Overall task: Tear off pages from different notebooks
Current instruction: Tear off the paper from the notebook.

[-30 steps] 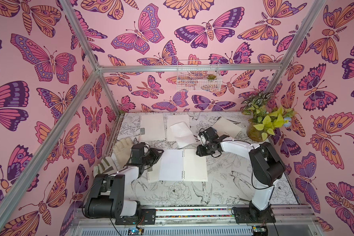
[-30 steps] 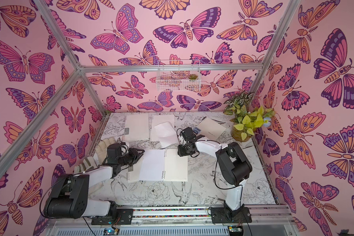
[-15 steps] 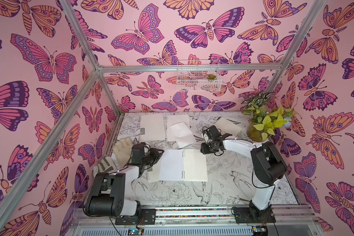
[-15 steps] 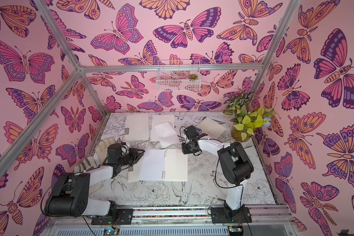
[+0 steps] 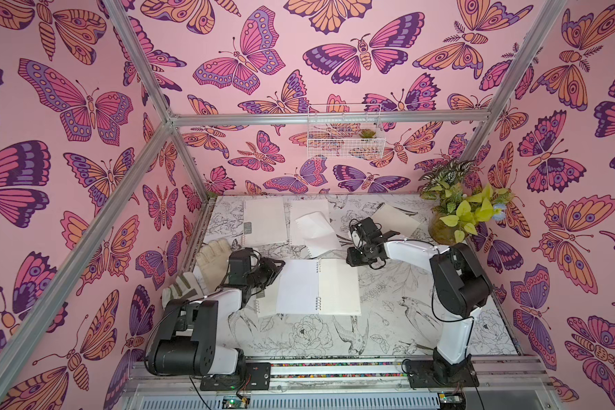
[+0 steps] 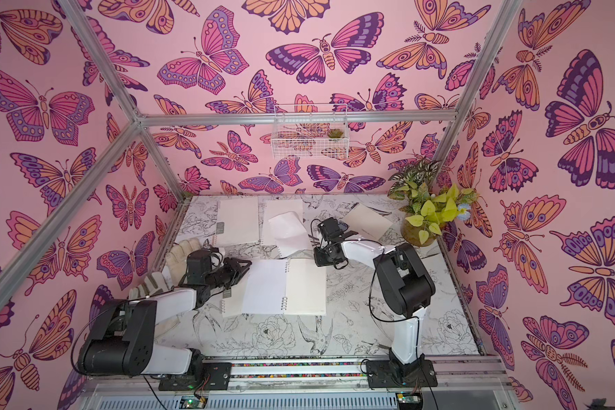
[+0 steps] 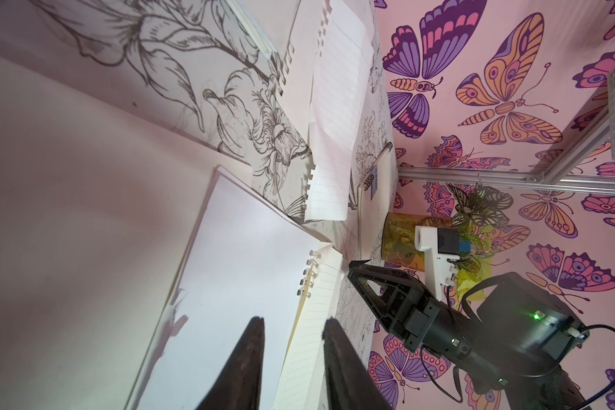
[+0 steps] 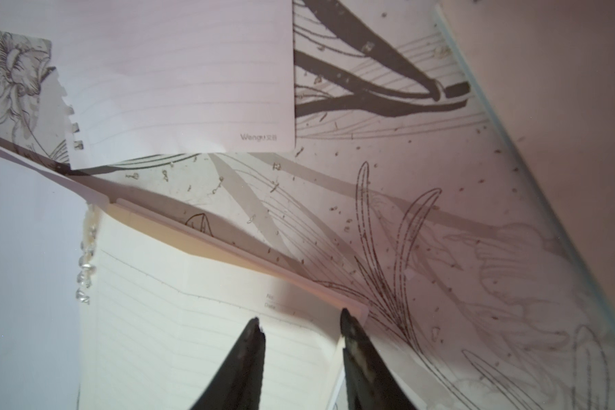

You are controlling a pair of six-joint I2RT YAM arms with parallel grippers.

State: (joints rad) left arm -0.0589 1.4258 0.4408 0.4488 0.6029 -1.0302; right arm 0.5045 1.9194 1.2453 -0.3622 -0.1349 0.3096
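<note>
An open notebook (image 5: 318, 287) (image 6: 286, 287) lies in the middle of the table, white rings down its centre. My left gripper (image 5: 277, 271) (image 7: 293, 321) is at its left edge, open, with its fingers spread low over the left-hand side (image 7: 242, 269). My right gripper (image 5: 350, 261) (image 8: 300, 316) hangs over the far right corner of the lined right-hand page (image 8: 192, 319), open, one finger over the page and one at its edge. Torn pages (image 5: 316, 227) (image 8: 178, 78) lie crumpled on a notebook at the back (image 5: 309, 209). Another closed notebook (image 5: 265, 222) sits beside it.
A black-spiral notebook with a blue label (image 5: 395, 216) (image 7: 377, 191) lies at the back right beside a potted plant (image 5: 455, 213). A white work glove (image 5: 210, 255) lies at the left wall behind my left arm. A wire basket (image 5: 345, 133) hangs on the back wall.
My right gripper has shifted a little toward the back, still near the open notebook's far corner, and its jaws have narrowed slightly. The left arm has not moved.
</note>
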